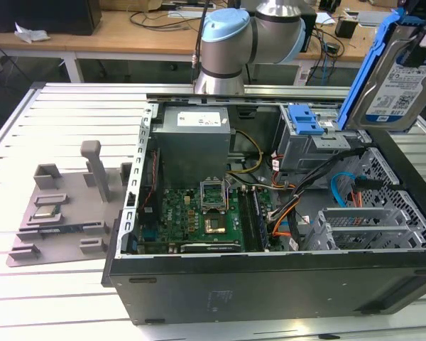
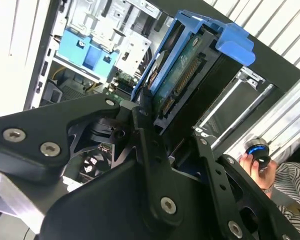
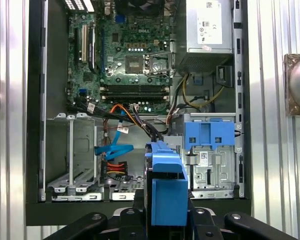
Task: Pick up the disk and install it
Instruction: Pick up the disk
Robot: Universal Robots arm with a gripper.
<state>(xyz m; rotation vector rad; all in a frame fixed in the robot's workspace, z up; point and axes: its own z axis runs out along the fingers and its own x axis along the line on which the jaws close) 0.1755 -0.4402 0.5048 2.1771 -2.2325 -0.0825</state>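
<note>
A slatted metal table [image 1: 71, 106] carries an open computer case [image 1: 270, 284], in which the motherboard [image 1: 192, 213] is exposed. The disk [image 1: 405, 78], edged by its blue frame, is held tilted in the air above the case's far corner at the exterior view's right. In the second wrist view the gripper [image 2: 170, 122] is seen pinched on the disk, above the drive cage fitted with a blue latch piece [image 3: 210, 135].

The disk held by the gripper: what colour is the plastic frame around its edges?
Blue, seen best in the second wrist view on the disk.
</note>
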